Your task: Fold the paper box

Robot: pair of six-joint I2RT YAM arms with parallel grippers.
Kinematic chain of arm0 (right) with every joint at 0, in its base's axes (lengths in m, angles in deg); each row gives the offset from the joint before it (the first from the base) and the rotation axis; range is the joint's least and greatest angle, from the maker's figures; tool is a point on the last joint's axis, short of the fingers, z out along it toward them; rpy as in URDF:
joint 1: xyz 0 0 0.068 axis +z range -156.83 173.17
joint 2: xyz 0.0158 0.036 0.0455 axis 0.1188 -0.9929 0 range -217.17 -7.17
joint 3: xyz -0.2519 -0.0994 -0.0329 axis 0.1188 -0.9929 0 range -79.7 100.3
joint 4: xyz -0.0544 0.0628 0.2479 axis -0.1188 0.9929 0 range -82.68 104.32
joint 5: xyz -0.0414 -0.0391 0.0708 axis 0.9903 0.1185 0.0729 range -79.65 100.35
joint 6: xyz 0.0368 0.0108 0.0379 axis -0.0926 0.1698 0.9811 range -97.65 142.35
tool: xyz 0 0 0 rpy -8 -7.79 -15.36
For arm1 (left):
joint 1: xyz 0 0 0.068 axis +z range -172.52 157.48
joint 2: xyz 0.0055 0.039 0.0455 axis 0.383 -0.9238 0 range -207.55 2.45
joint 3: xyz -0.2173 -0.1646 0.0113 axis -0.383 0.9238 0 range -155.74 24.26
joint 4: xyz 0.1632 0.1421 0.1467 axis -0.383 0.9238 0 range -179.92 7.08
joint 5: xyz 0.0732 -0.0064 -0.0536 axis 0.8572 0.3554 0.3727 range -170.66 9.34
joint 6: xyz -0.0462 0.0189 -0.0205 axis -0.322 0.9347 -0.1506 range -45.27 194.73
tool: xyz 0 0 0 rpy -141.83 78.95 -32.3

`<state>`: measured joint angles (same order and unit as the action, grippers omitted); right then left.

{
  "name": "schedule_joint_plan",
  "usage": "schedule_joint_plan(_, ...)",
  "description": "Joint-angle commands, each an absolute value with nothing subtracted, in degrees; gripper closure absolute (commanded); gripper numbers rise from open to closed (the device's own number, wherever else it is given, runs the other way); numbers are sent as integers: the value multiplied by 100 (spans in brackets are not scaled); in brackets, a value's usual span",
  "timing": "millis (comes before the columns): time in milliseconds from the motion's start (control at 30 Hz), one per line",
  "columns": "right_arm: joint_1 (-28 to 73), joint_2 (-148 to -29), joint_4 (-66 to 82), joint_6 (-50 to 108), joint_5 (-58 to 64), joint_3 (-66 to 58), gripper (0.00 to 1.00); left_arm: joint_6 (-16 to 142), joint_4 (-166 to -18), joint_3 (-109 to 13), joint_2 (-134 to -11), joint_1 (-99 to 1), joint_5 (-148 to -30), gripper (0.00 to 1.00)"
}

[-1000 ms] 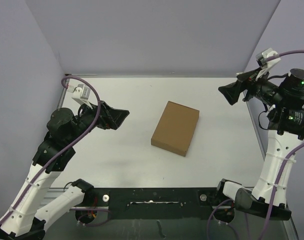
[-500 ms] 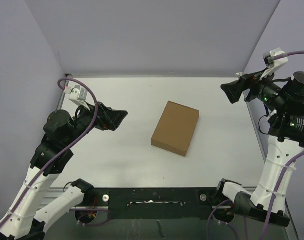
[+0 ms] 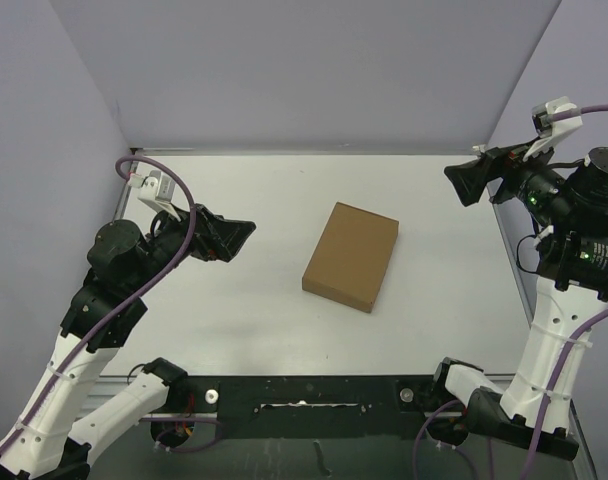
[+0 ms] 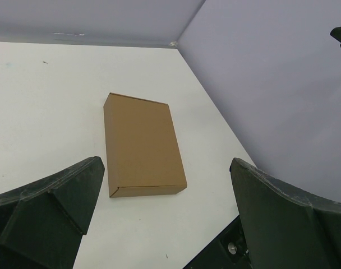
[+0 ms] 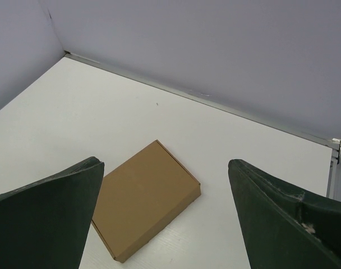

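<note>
The paper box (image 3: 351, 256) lies closed and flat near the middle of the white table, a shallow brown cardboard rectangle; it also shows in the left wrist view as the paper box (image 4: 141, 144) and in the right wrist view as the paper box (image 5: 145, 199). My left gripper (image 3: 236, 238) hangs raised to the left of it, open and holding nothing, well apart from the cardboard. My right gripper (image 3: 464, 183) is lifted at the far right, also open and holding nothing, pointing toward the box from a distance. Wide gaps show between the left fingers (image 4: 53, 207) and between the right fingers (image 5: 282, 213).
Grey-lilac walls enclose the table at the back (image 3: 304, 80), left and right. A black base rail (image 3: 304, 400) with the arm mounts runs along the near edge. The white table surface (image 3: 234, 300) surrounds the box on all sides.
The right arm has drawn back a little toward the upper right, its gripper rising slightly. The left arm shifted slightly leftward early on, then held. The box has not moved.
</note>
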<state>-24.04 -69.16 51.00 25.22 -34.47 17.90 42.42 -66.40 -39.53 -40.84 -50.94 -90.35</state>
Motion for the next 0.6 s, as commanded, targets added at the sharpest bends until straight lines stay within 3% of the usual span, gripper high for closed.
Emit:
schedule_joint_plan(0, -2407, -6834, 4836, 2570, -3376, 1780, 2, 4292, -6838, -4025, -4052, -5064, -9099, 2)
schedule_joint_plan(567, -2410, -6869, 4805, 2563, -3367, 1631, 2, 4318, -6923, -4052, -4254, -4978, -9260, 2)
